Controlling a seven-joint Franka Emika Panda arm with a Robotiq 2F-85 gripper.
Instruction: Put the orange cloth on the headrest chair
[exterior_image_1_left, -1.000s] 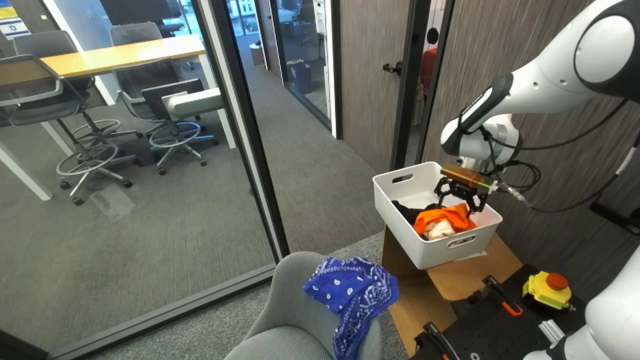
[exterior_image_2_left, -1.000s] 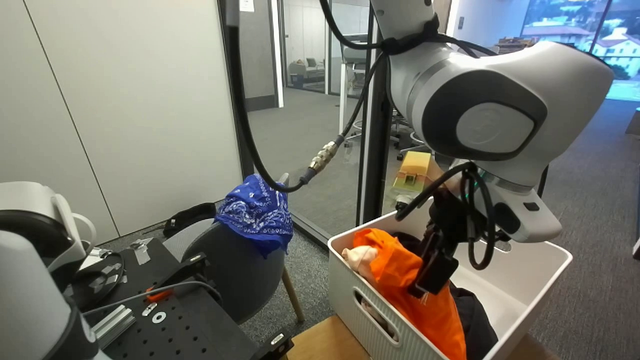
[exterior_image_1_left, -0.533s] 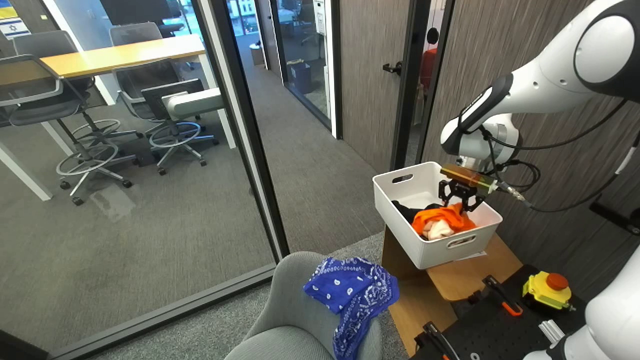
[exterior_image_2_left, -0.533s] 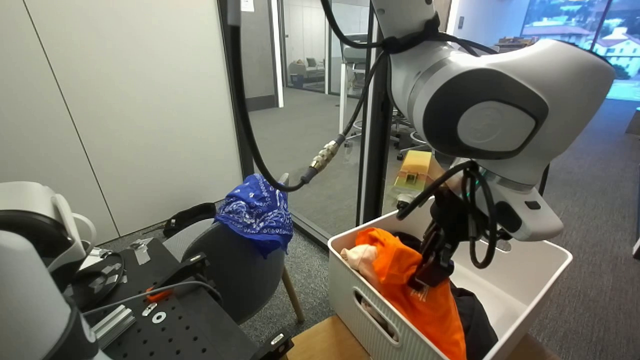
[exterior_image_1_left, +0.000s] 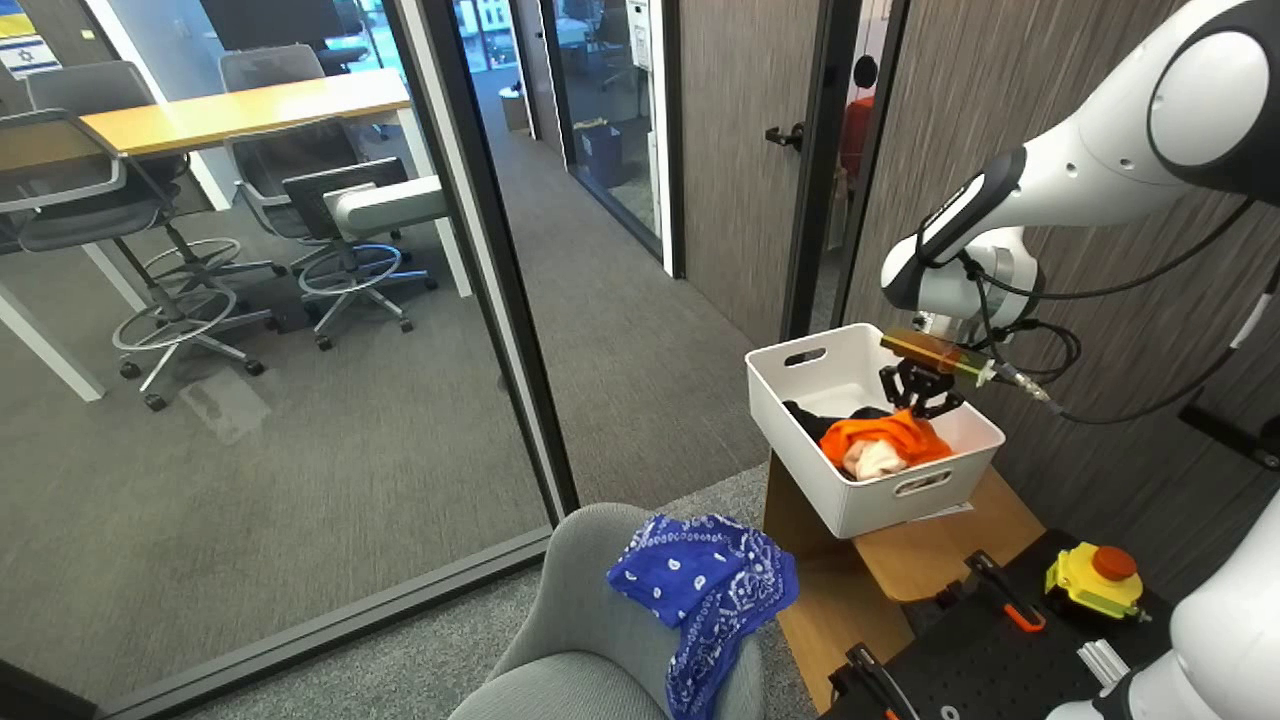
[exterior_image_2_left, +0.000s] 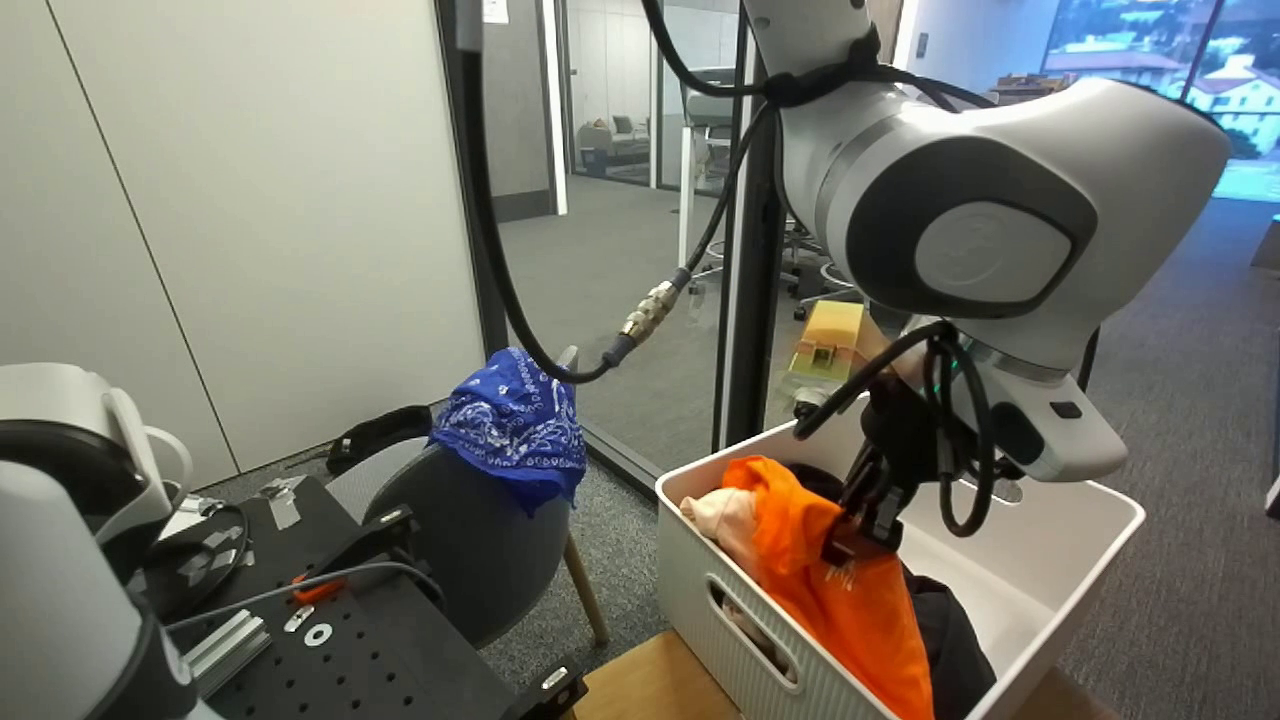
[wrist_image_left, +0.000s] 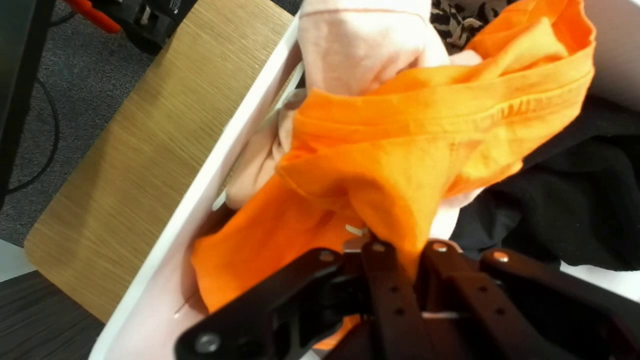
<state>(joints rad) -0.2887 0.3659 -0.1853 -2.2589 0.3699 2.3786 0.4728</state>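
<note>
Bright orange cloth (wrist_image_left: 430, 117) lies bunched in a white bin, and in the wrist view a fold of it rises into my gripper (wrist_image_left: 409, 250), whose jaws are drawn together on it. Both exterior views show the gripper (exterior_image_1_left: 916, 408) low inside the bin, its fingertips hidden in the orange cloth (exterior_image_2_left: 875, 625). The grey padded chair (exterior_image_1_left: 585, 580) stands apart from the bin, with a blue patterned bandana (exterior_image_1_left: 705, 590) draped over its backrest. From behind, the chair (exterior_image_2_left: 455, 545) appears left of the bin in an exterior view.
The white bin (exterior_image_1_left: 800, 440) has high walls and also holds pale pink cloth (wrist_image_left: 365, 50) and black cloth (wrist_image_left: 565, 205). It rests on a wooden table (exterior_image_1_left: 890, 560). A black perforated board (exterior_image_2_left: 370, 650) and a yellow emergency stop (exterior_image_1_left: 1095, 580) are near the arm's base.
The gripper's fingers have come together, from wide apart to shut, gathering a fold of the orange cloth. The cloth has shifted slightly; the arm has hardly moved.
</note>
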